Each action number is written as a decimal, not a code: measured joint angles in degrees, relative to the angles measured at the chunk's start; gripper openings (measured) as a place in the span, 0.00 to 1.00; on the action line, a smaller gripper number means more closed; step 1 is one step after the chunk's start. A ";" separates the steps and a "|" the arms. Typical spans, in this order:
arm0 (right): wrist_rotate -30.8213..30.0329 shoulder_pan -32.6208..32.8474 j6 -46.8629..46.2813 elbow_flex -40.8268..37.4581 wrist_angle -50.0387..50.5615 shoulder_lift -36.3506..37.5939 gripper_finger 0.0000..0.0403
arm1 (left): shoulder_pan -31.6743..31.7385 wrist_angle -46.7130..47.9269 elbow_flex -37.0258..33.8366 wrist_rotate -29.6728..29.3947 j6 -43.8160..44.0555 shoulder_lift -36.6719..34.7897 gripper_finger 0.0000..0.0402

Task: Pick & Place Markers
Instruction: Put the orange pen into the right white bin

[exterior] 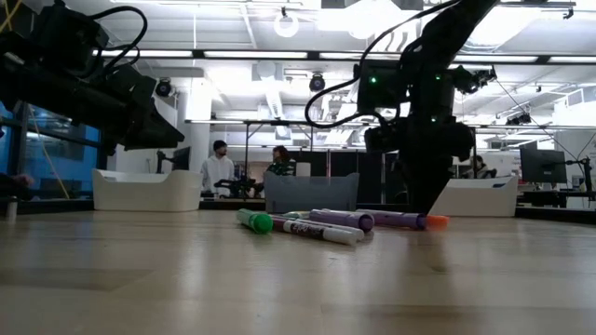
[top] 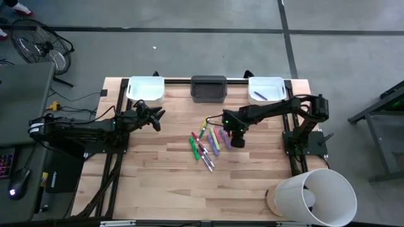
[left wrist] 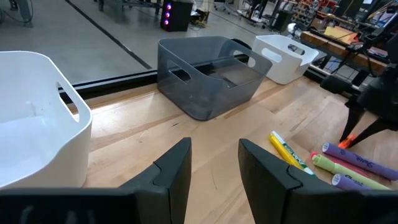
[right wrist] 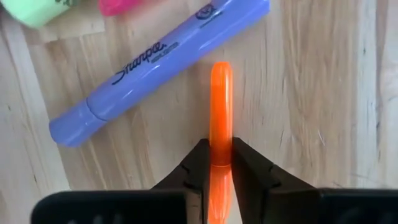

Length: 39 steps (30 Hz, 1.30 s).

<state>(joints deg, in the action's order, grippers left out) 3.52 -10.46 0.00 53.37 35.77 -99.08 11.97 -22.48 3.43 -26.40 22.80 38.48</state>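
Right of centre in the high view, the right gripper (top: 237, 140) points down at the edge of the markers (top: 207, 144), which lie scattered mid-table. Its fingers (right wrist: 200, 167) are pinching an orange marker (right wrist: 221, 112), which lies on the wood just beside a purple marker (right wrist: 158, 62). Left of centre, the left gripper (top: 154, 119) hovers near the white bin (top: 146, 90) at upper left, its fingers (left wrist: 174, 171) spread and holding nothing. A grey bin (top: 208, 89) and another white bin (top: 266, 89) sit along the far edge
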 joint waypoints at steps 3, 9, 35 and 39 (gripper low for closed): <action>0.00 0.02 -1.70 -0.16 0.98 1.07 0.09 | 0.00 0.02 0.00 -0.01 0.00 0.00 0.33; -3.01 0.02 -4.99 -0.05 3.51 4.35 0.11 | 0.00 0.00 -0.01 -0.01 -0.01 0.02 0.33; -24.76 -16.45 -25.74 0.09 12.49 21.23 0.11 | 0.00 0.00 -0.01 0.01 -0.01 0.00 0.33; -25.15 -20.40 -27.14 0.10 9.68 21.47 0.13 | 0.00 0.00 0.00 0.01 -0.01 0.02 0.33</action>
<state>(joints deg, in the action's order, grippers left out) -21.63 -30.86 -27.14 53.47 45.45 -77.60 11.97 -22.48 3.44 -26.39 22.79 38.50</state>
